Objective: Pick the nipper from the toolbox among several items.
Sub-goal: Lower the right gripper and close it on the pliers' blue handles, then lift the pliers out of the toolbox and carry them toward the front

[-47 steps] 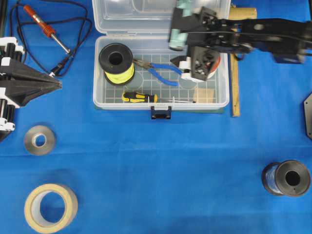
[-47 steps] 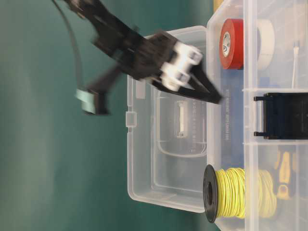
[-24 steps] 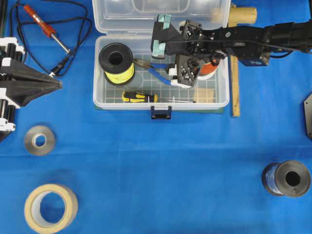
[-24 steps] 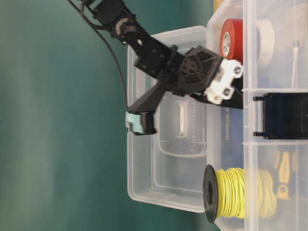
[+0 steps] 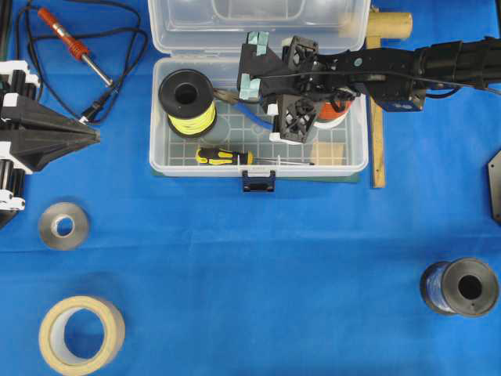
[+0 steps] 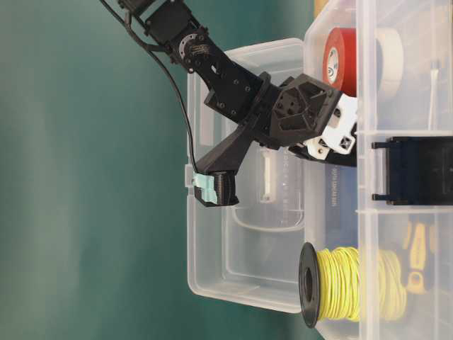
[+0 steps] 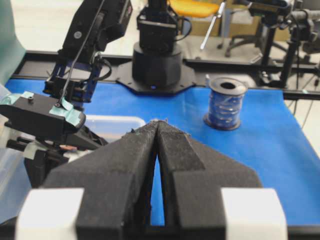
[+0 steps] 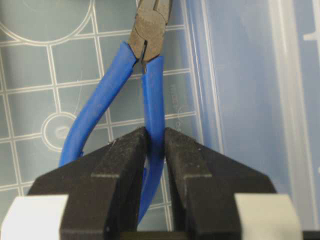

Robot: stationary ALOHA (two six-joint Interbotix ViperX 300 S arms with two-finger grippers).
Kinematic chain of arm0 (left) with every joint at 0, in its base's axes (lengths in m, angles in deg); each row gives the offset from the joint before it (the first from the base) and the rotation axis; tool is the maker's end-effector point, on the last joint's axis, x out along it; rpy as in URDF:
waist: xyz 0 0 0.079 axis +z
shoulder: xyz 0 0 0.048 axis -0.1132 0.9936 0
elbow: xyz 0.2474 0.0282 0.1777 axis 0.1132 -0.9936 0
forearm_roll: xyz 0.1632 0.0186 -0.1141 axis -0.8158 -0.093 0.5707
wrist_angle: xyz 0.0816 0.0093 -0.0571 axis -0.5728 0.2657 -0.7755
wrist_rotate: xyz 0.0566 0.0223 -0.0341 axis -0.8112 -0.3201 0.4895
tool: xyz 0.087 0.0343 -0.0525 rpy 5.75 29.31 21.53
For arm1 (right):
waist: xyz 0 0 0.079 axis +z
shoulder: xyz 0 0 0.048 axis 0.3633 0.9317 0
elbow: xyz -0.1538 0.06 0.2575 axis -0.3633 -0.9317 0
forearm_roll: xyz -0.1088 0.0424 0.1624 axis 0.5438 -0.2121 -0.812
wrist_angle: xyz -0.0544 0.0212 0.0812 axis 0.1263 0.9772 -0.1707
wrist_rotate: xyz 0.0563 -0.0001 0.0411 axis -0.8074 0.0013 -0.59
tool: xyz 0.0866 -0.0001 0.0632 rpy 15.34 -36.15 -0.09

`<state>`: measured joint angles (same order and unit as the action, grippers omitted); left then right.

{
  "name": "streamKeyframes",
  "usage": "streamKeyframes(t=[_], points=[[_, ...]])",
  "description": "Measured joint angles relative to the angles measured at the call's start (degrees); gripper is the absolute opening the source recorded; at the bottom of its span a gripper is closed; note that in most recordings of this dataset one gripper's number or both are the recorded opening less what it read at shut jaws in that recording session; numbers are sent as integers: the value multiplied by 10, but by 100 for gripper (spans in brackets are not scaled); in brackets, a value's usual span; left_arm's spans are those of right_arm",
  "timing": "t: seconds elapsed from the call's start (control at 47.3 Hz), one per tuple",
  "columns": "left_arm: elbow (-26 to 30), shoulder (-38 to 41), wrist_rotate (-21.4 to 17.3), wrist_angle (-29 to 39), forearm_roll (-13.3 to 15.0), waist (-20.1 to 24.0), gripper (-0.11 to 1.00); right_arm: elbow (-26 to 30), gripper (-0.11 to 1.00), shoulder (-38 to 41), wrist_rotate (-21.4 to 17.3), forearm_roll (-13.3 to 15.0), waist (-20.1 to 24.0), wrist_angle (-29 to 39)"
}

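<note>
The nipper (image 8: 151,95), with blue handles and dark jaws, lies over the grid floor of the clear toolbox (image 5: 159,153). My right gripper (image 8: 155,132) is shut on one blue handle; the other handle curves free to the left. From overhead the right gripper (image 5: 270,119) reaches into the box middle and covers most of the nipper (image 5: 227,99). The yellow wire spool (image 5: 188,98), screwdriver (image 5: 223,157), wooden block (image 5: 329,153) and red tape roll (image 6: 340,64) share the box. My left gripper (image 5: 94,135) is shut and empty at the table's left edge, as the left wrist view (image 7: 157,122) shows.
A soldering iron (image 5: 70,43) with its cable lies at the back left. A metal roll (image 5: 64,225) and a masking tape roll (image 5: 82,333) sit front left. A dark wire spool (image 5: 460,286) stands front right. A wooden stick (image 5: 378,141) lies beside the box's right wall.
My right arm has moved left across the toolbox, from over the tape roll to the nipper, and lower into the box. The left arm has not moved.
</note>
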<state>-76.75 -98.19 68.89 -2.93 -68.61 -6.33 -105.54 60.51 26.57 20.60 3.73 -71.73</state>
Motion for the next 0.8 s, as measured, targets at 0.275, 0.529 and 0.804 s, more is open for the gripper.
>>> streamKeyframes(t=[0.275,0.529,0.804], points=[[1,1,3,0,1,0,0,-6,13,-72,-3,0,4,15],[0,-1,3,0,1,-1,0,-19,13,-183,-5,2,2,40],[0,-1,3,0,1,2,0,-77,13,-283,-17,-3,30,40]])
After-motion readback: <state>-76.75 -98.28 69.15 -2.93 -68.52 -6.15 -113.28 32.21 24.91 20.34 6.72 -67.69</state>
